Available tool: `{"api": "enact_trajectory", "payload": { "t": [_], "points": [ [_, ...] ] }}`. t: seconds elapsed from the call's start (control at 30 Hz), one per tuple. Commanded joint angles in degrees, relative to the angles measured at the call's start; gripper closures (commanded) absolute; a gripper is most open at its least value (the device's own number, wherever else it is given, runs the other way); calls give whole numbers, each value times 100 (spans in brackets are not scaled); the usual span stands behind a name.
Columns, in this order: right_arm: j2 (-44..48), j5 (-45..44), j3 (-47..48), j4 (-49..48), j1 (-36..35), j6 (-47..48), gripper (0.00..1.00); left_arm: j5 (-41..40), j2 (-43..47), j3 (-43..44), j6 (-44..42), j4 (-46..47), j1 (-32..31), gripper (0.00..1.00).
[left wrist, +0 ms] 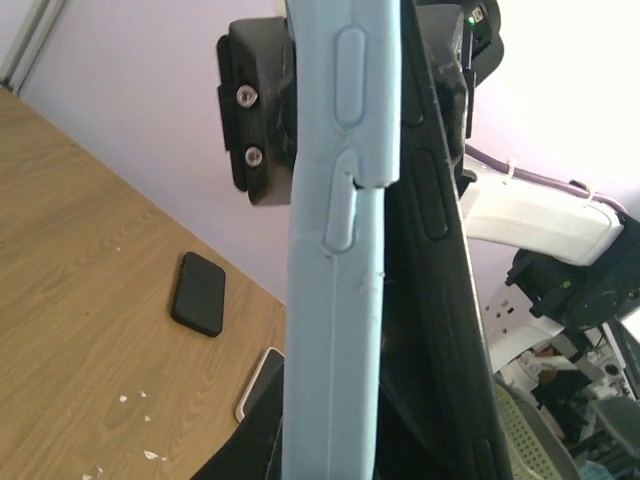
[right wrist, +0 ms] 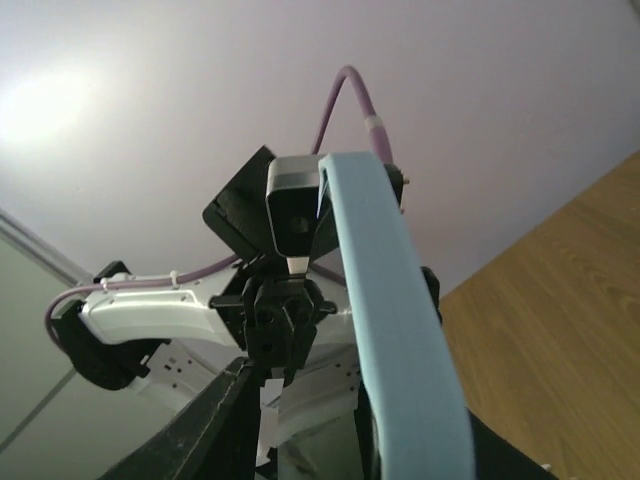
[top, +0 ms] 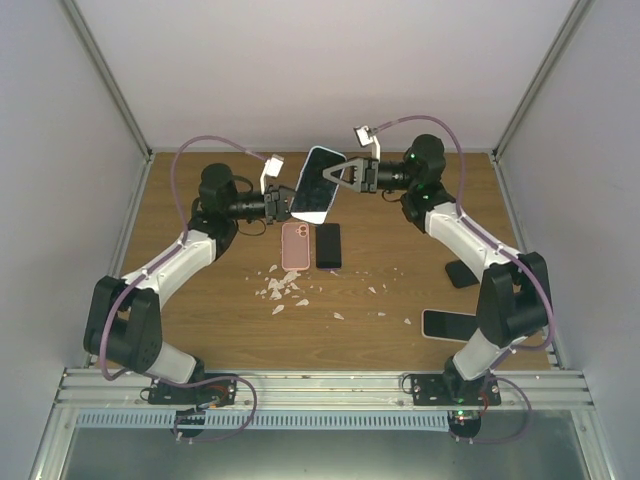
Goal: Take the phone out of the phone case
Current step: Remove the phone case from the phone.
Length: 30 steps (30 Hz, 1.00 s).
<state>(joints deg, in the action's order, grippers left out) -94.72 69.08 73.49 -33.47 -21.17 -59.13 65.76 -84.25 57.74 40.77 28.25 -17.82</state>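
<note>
Wood table (top: 200, 330), white scraps (top: 282, 290) mid-table. Blue case (left wrist: 335, 300), phone (top: 316, 188) inside, held tilted in air between 2 grippers. Left gripper (top: 283, 203) clenched on case's lower edge. Right gripper (top: 340, 178) at phone's face, grip unclear. Pink phone (top: 295, 246), black phone (top: 328, 245) flat on table, side by side.
</note>
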Motion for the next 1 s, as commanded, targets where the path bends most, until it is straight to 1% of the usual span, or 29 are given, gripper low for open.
{"api": "enact_trajectory", "payload": {
  "t": [0.0, 0.2, 0.4, 0.63, 0.7, 0.8, 0.9, 0.97],
  "points": [
    [39, -95, 149, 280, 277, 356, 62, -342, -70, -196, 568, 453, 155, 100],
    [130, -276, 88, 616, 424, 596, 49, -427, -74, -265, 640, 471, 173, 100],
    [305, -402, 3, 1046, 450, 1024, 47, -590, -97, -340, 853, 603, 347, 100],
    [397, -465, -266, 824, 402, 721, 46, -1134, 55, -656, 1119, 748, 696, 100],
    [359, -480, -275, 821, 342, 649, 45, -1242, 58, -719, 1213, 716, 810, 100],
    [269, -500, -283, 855, 175, 600, 44, -1297, 53, -885, 1484, 953, 959, 100],
    [173, -464, -274, 878, -41, 582, 44, -1289, 51, -992, 1644, 1147, 1023, 100],
    [110, -455, -259, 871, -211, 556, 42, -1279, 49, -999, 1670, 1169, 1028, 100]
  ]
}}
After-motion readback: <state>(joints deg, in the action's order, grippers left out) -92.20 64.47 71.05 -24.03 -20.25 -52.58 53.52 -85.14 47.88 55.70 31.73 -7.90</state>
